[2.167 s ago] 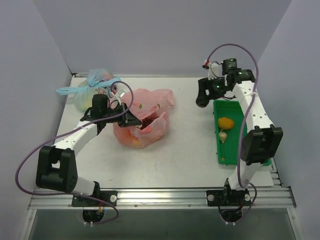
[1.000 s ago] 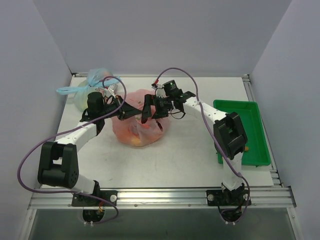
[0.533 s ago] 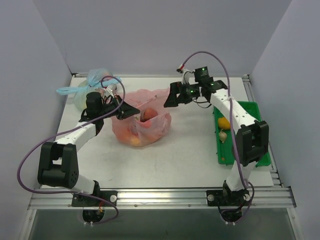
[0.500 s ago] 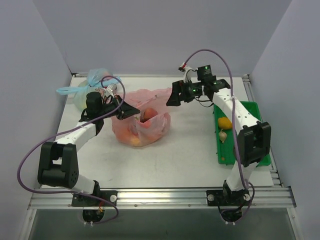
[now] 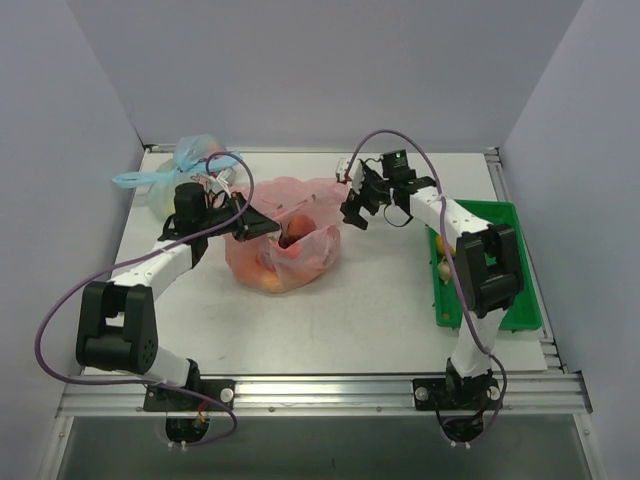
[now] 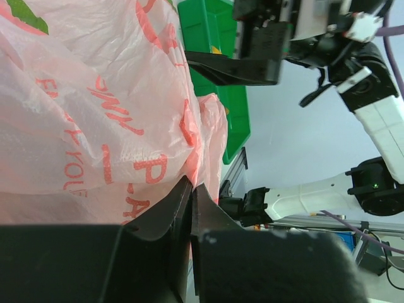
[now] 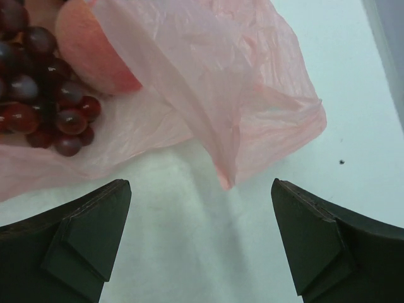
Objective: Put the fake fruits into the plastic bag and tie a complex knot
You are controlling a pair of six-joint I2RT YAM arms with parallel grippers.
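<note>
The pink plastic bag (image 5: 300, 255) lies mid-table with its mouth open. In it are a red-orange round fruit (image 7: 95, 57), a dark purple grape bunch (image 7: 44, 95) and a yellow-orange fruit (image 5: 268, 280) that shows through the film. My left gripper (image 5: 255, 225) is shut on the bag's left rim (image 6: 191, 186) and holds it up. My right gripper (image 5: 352, 210) is open and empty, well above the table at the bag's far right corner (image 7: 224, 180), which lies between its fingers (image 7: 82, 233) without touching them. A small pale piece (image 5: 442, 268) lies in the green tray (image 5: 500, 225).
A tied pale blue bag (image 5: 185, 180) sits at the back left, behind my left arm. The green tray runs along the right edge and is partly covered by my right arm. Grey walls close in the back and sides.
My right gripper swung from the tray to the bag's mouth, drew back, and has now dropped to the bag's right corner, open. A red-orange fruit now shows in the mouth. The left gripper stays put.
</note>
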